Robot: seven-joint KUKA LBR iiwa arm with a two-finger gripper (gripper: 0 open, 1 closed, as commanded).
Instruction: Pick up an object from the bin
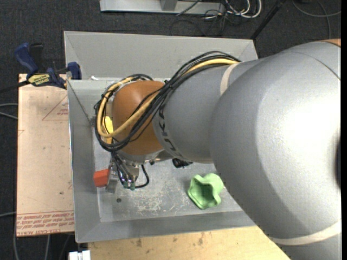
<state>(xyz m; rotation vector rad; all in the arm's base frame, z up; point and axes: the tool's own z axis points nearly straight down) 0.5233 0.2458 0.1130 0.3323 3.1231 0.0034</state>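
Bin [81, 145], grey metal. Item 1: small orange-red block [100, 178], on the floor against the left wall. Item 2: my tool [122, 180], down at the floor just right of that block; wide or narrow, I cannot tell. Item 3: crumpled green piece [206, 191], further right, well apart

- This looks like a robotics lab or test cell rather than a home: a big grey industrial arm [271, 129] reaches over a grey metal bin [157, 50].
- Black and yellow cables [200, 61] run along the arm to an orange cover [135, 118] at its wrist.
- Around the bin lies dark carpeted floor [32, 10], where loose wires [238, 4] trail beside the flat metal base [157, 3] of a stand.
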